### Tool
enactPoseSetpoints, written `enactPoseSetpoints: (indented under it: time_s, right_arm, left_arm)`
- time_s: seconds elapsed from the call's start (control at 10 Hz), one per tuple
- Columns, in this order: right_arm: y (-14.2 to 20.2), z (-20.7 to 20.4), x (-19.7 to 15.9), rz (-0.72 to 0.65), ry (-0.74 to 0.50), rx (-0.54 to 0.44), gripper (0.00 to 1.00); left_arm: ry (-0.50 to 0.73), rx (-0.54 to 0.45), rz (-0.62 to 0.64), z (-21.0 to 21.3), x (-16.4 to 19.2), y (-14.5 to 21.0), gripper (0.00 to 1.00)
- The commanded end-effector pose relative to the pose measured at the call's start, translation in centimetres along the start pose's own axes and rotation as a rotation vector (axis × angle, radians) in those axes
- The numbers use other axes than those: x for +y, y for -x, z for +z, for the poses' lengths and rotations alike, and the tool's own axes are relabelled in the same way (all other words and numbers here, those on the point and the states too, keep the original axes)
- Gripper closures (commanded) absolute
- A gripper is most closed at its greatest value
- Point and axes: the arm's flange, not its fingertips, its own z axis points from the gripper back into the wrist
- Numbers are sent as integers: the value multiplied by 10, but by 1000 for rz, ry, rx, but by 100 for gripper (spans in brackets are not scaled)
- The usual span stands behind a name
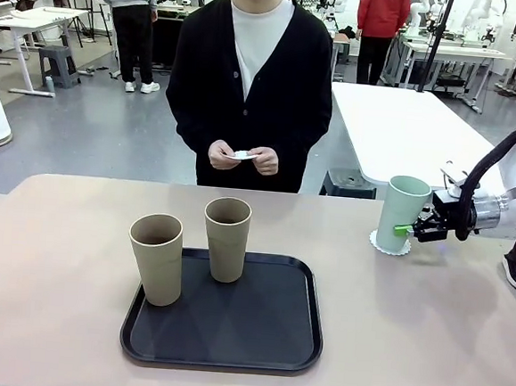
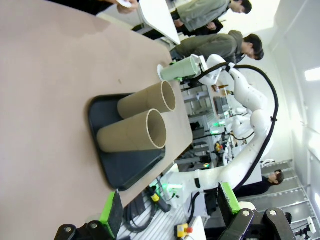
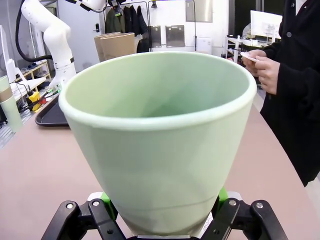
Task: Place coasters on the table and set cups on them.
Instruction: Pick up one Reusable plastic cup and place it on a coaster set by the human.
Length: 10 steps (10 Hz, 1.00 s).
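Note:
A mint green cup (image 1: 402, 209) stands on a white scalloped coaster (image 1: 388, 246) at the right of the beige table (image 1: 56, 258). My right gripper (image 1: 405, 230) is shut on the cup's lower part, and in the right wrist view its green pads (image 3: 106, 199) press both sides of the cup (image 3: 160, 135). Two beige-brown cups (image 1: 155, 258) (image 1: 227, 239) stand upright on the black tray (image 1: 229, 329). The person's hands hold more white coasters (image 1: 241, 155) at the far edge. My left gripper (image 2: 170, 207) hangs open above the near left, its fingers holding nothing.
A white rectangular table (image 1: 406, 124) stands behind the right side. The person stands at the far middle edge. The left wrist view has the tray (image 2: 127, 167), both beige cups (image 2: 142, 102) and the right arm (image 2: 250, 100) with the mint cup (image 2: 179, 70).

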Motion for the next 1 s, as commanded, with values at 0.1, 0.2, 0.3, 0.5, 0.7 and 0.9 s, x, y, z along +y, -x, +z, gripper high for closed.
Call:
enactPoseSetpoints:
  time_s: [0.1,0.2,0.3,0.5,0.7,0.9]
  right_arm:
    - [2,2,-11,-41,0,11,18]
    - [4,3,-13,-45,-2,13,18]
    - [5,3,-13,-48,-5,12,18]
    - [5,4,-13,-49,-9,14,18]
    - [7,4,-14,-59,-7,23,2]
    - [7,4,-13,-66,-11,39,0]
  left_arm:
    - [8,-8,0,-1,-1,-1,0]
    - [8,-8,0,-1,-1,-1,0]
    - [8,-8,0,-1,-1,-1,0]
    - [8,-8,0,-1,-1,-1,0]
    - [8,-8,0,-1,-1,-1,0]
    - [8,-8,0,-1,-1,-1,0]
